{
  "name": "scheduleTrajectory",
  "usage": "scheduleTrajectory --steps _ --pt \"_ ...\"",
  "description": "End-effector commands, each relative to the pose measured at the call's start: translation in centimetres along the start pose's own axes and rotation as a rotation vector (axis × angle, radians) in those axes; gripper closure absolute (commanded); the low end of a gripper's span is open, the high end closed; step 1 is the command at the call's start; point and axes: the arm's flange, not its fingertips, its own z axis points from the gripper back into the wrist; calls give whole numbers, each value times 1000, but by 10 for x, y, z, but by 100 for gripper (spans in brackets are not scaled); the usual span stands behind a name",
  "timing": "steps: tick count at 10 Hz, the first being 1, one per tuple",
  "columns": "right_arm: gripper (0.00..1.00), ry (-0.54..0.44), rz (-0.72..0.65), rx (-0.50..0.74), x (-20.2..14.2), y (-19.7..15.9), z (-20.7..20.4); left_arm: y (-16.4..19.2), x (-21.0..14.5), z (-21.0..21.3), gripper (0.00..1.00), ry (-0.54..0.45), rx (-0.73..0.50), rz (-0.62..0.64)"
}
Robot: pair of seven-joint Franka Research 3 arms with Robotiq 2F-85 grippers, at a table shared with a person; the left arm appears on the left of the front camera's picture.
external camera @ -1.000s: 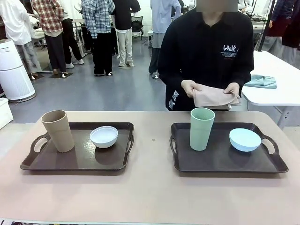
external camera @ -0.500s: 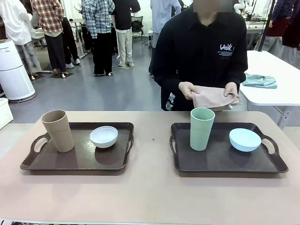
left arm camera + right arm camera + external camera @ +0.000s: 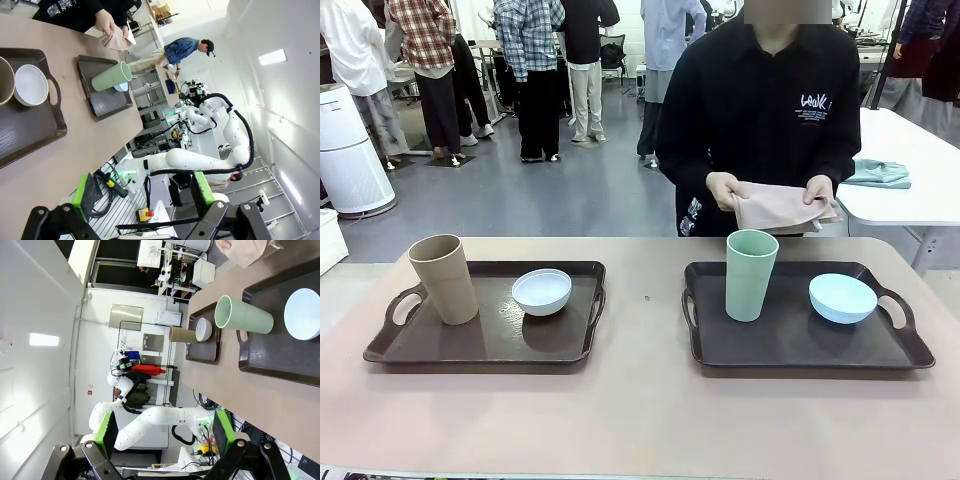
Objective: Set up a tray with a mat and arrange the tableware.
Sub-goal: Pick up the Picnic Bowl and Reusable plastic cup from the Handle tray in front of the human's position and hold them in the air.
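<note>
Holding a folded pinkish mat (image 3: 778,207) in both hands (image 3: 723,189), the person stands at the far side of the desk (image 3: 640,420) in the front view, at 12 o'clock from the right-hand tray (image 3: 790,342). That tray carries the pale green cup (image 3: 751,274) upright near its 9 o'clock end and the light blue bowl (image 3: 842,297) towards 3 o'clock. The left-hand tray (image 3: 470,345) bears the tan cup (image 3: 443,278) at 9 o'clock and the white bowl (image 3: 542,291) just right of centre. Both tray floors are occupied, so I judge that a cup and bowl must come off before the mat can lie flat. Taking the tall cup low on its wall and lifting straight up should spare a tip-over.

From the left wrist, the left tool (image 3: 142,197) has its jaws spread wide with nothing between them, well back from the desk edge. The trays lie at 10 o'clock in the picture.

From the right wrist, the right tool (image 3: 164,432) likewise gapes empty, with the green cup and blue bowl at 2 o'clock. This arm looks the better placed to clear that tray. It should come in from the near side, clear of the person's hands.
</note>
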Motion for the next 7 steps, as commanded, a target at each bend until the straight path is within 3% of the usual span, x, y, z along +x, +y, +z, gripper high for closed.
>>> scheduleTrajectory --steps 1,7 --pt "0 3 1 3 0 0 0 0 0 -1 0 -13 -14 -21" --pt "0 3 1 3 0 0 0 0 0 -1 0 -13 -14 -21"
